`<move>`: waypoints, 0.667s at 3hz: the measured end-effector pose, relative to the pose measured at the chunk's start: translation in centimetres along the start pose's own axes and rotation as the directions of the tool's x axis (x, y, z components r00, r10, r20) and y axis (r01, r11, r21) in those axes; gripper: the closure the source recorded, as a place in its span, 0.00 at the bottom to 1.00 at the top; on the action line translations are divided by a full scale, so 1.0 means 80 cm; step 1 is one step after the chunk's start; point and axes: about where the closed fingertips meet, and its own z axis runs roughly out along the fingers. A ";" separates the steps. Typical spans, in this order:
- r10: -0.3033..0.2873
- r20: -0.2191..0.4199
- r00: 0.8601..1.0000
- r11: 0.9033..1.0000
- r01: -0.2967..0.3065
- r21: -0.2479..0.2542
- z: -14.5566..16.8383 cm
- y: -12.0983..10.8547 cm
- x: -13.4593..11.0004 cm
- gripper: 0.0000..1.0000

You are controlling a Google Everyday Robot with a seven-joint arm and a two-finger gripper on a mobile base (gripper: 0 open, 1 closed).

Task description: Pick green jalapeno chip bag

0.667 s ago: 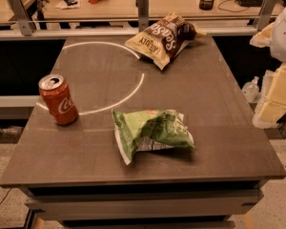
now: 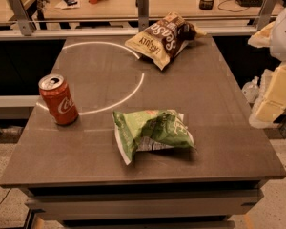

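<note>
The green jalapeno chip bag (image 2: pixel 152 131) lies crumpled on the grey table (image 2: pixel 100 151), near its front middle. It is light green with darker patches and white edges. My gripper (image 2: pixel 270 99) shows as cream-coloured parts at the right edge of the camera view, beyond the table's right side. It is well to the right of the bag and apart from it. Nothing is seen in it.
A red soda can (image 2: pixel 58 99) stands upright at the table's left. A cream-and-brown chip bag (image 2: pixel 163 38) lies at the back right. A white arc (image 2: pixel 128 92) is marked on the tabletop. A metal rail (image 2: pixel 143 30) and desks stand behind.
</note>
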 end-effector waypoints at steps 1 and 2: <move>0.020 0.098 0.995 0.999 -0.016 -0.047 0.000 0.018 -0.023 0.00; -0.006 0.166 0.986 0.998 0.017 -0.066 0.006 0.049 -0.057 0.00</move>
